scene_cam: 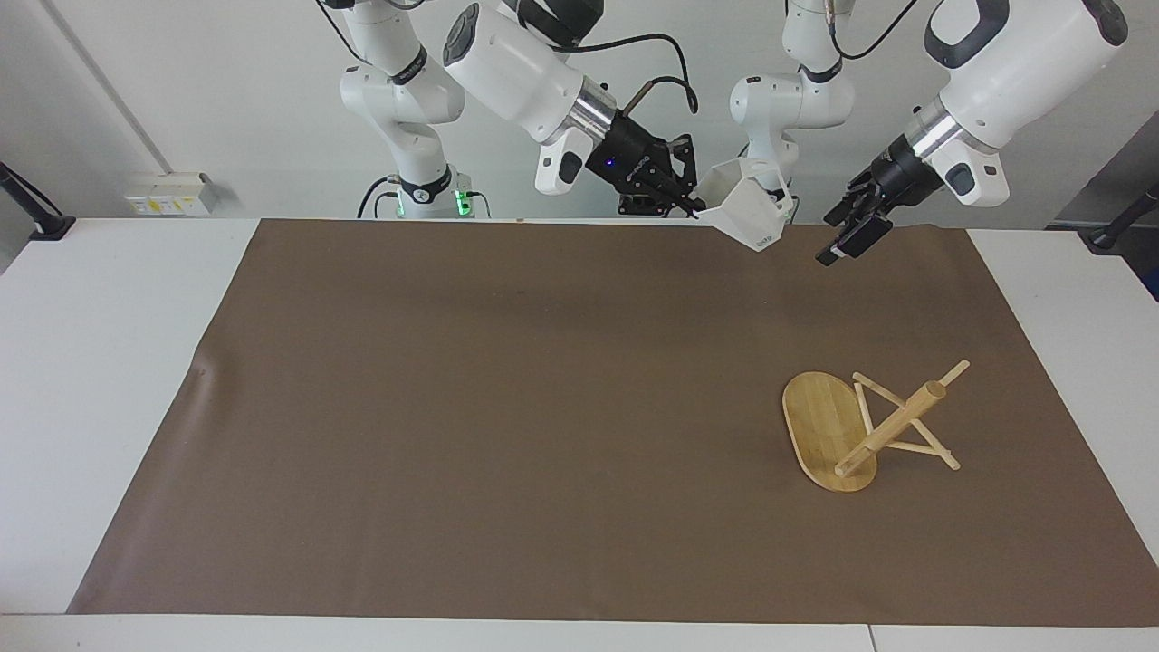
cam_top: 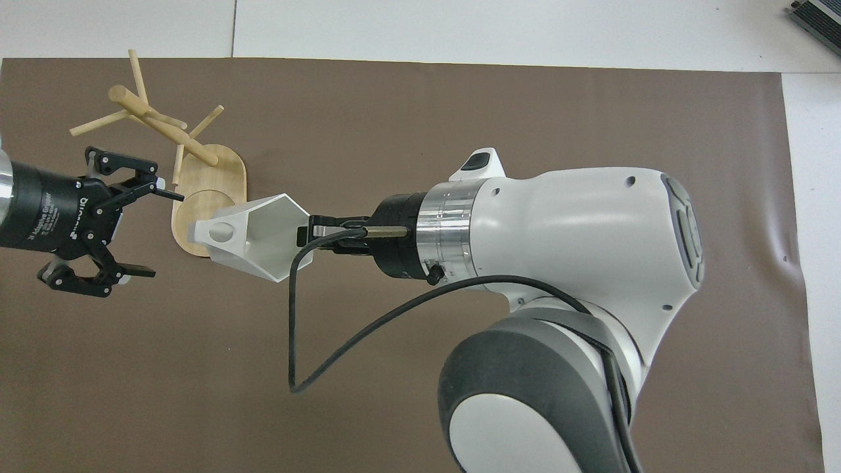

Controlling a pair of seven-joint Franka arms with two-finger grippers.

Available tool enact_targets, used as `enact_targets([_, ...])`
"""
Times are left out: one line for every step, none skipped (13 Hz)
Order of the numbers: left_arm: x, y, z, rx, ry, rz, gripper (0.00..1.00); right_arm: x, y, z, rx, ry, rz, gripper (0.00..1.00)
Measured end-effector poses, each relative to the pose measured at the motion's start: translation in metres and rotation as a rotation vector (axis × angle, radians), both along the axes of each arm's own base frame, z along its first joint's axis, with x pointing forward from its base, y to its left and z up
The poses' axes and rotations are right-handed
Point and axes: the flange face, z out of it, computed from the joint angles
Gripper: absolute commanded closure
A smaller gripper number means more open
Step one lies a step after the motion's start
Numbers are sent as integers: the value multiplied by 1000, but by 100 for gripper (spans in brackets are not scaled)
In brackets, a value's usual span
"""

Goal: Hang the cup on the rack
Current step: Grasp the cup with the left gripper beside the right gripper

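At frame centre-left, the right gripper (cam_top: 309, 233) pinches a white faceted cup (cam_top: 253, 236) by its rim; the wide-spread left gripper (cam_top: 141, 230) faces its handle.

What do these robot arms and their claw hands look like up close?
Both arms are glossy white shells with dark grey joint caps and a silver ring at the wrist. The left gripper and right gripper are black linkage claws; white lettering marks the left one, and a black cable loops from the right.
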Motion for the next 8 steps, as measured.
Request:
enact_targets([1, -2, -2, -15, 8, 41, 0, 0, 1, 1, 4, -7, -7, 100])
enact_targets([2, -6, -5, -30, 19, 69, 0, 0, 1, 2, 8, -14, -13, 100])
enact_targets([1, -12, -8, -45, 27, 84, 0, 1, 2, 2, 11, -19, -18, 100])
enact_targets([1, -17, -11, -62, 37, 93, 0, 1, 3, 2, 16, -23, -24, 100])
enact_targets([0, -20, -12, -83, 45, 99, 0, 2, 5, 1, 23, -29, -33, 100])
enact_targets([0, -23, -11, -106, 48, 104, 0, 2, 7, -1, 29, -30, -38, 100])
enact_targets([0, -24, -9, -123, 47, 108, 0, 3, 9, -2, 35, -32, -44, 100])
enact_targets([0, -24, -7, -135, 45, 111, 0, 4, 10, -4, 39, -32, -48, 100])
